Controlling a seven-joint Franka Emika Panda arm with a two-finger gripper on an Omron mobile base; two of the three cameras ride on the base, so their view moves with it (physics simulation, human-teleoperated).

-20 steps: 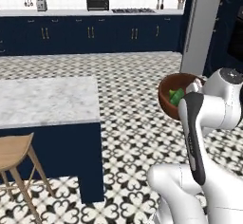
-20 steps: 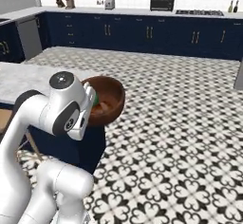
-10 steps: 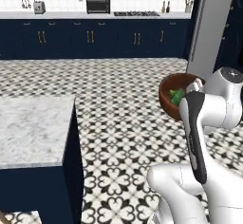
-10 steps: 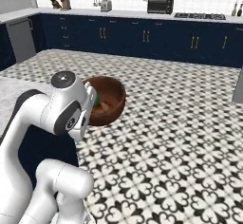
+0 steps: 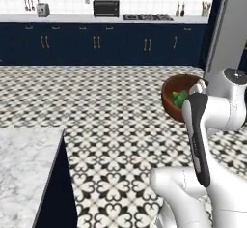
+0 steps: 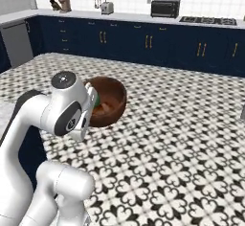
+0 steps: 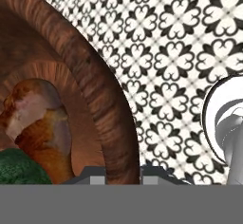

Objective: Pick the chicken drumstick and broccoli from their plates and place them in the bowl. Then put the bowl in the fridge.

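My gripper [image 7: 122, 174] is shut on the rim of the reddish-brown wooden bowl [image 7: 102, 95], holding it in the air above the patterned floor. Inside lie the chicken drumstick [image 7: 38, 123] and, beside it, the dark green broccoli [image 7: 19, 168]. In the left base view the bowl [image 5: 170, 96] hangs in front of my forearm with the broccoli [image 5: 179, 98] showing in it. The right base view has the bowl [image 6: 111, 100] just right of my wrist. The grey fridge [image 5: 227, 34] rises at the right, just beyond the bowl. The plates are out of view.
A marble island corner [image 5: 24, 174] sits at the lower left. Navy cabinets [image 5: 96, 43] with a counter, toaster and microwave [image 5: 106, 7] line the far wall. Open patterned floor [image 6: 182, 139] spreads between them and me.
The whole picture has shifted, so the base has driven: the island slid off to the left and the stool left the picture. The bowl stays in my grip.
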